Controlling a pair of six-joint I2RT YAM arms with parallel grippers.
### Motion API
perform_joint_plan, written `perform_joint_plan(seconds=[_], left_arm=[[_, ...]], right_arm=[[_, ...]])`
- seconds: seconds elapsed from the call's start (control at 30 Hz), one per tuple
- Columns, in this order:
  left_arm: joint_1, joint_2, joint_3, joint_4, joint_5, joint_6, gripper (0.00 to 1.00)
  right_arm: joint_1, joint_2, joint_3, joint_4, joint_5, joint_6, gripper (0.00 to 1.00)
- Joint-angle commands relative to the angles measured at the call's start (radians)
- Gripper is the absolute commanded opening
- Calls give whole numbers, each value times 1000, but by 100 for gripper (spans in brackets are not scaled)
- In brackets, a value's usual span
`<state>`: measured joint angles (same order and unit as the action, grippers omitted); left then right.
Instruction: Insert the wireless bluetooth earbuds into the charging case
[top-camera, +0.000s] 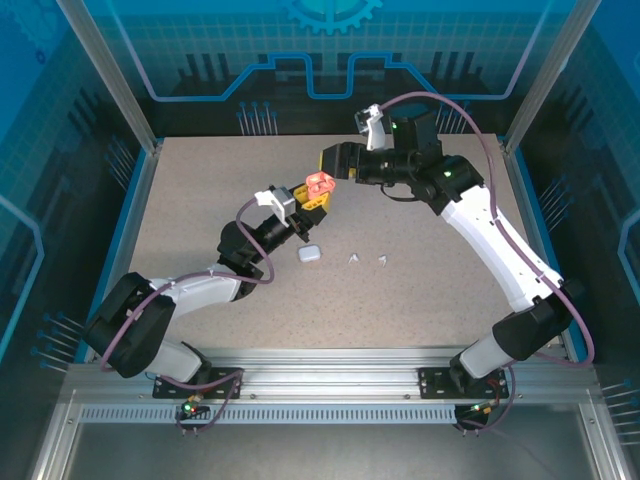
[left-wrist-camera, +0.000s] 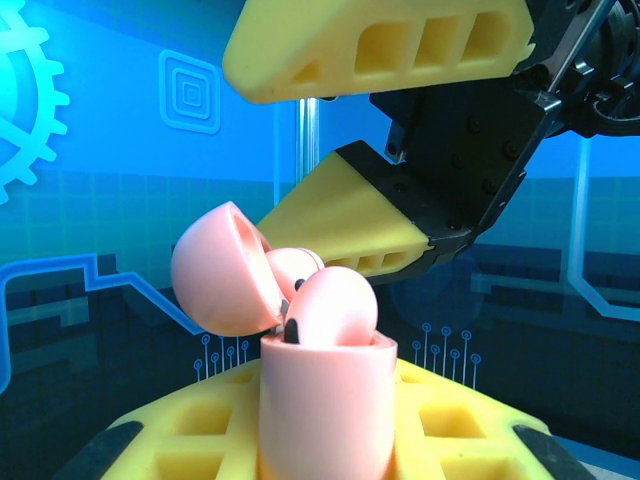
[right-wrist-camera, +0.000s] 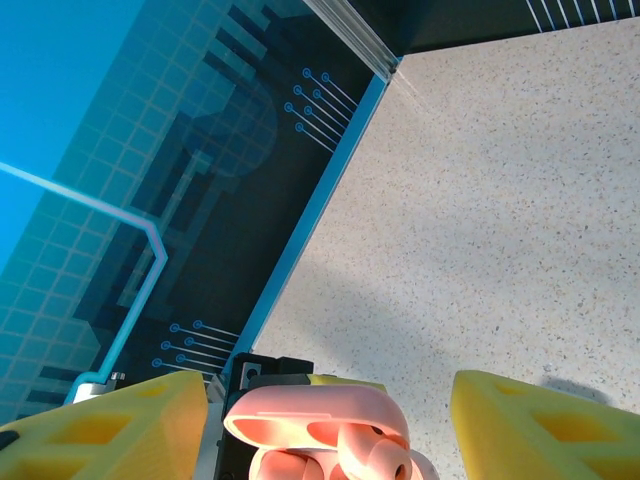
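Over the worktop (top-camera: 430, 300) our left pincer (top-camera: 313, 197) clamps the pink case (left-wrist-camera: 325, 400) upright; our open right pincer (right-wrist-camera: 325, 400) straddles its earbuds (left-wrist-camera: 335, 305).

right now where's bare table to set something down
Bare: the table far left beyond the left arm, and near strip between white earbuds and front edge. Crowded: centre, left gripper and right gripper at the pink case, white case nearby.

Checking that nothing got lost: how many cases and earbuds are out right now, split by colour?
Pink case: 1
White case: 1
White earbuds, loose on the table: 2
Pink earbuds, sitting in the pink case: 2
Total: 6
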<state>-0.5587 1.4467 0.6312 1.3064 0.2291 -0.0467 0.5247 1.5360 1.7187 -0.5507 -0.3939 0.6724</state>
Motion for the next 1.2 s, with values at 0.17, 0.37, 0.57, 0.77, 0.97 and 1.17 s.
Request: perform_joint_plan(seconds=[0.17, 0.37, 0.57, 0.77, 0.97, 1.17], left_arm=[[-6, 5, 18, 16, 7, 4, 0], [-3, 5, 19, 16, 3, 5, 0], [-6, 5, 22, 17, 0, 7, 0], [-4, 6, 23, 19, 6, 4, 0], [-4, 3, 23, 14, 16, -1, 0], [-6, 9, 25, 13, 20, -4, 0]], right_arm=[[25, -36, 8, -14, -34, -23, 65], [39, -79, -22, -34, -46, -26, 65], [50, -116, -64, -51, -50, -21, 65], [28, -117, -73, -42, 15, -27, 65], [0, -62, -57, -20, 29, -18, 66], [18, -15, -17, -2, 10, -16, 66]])
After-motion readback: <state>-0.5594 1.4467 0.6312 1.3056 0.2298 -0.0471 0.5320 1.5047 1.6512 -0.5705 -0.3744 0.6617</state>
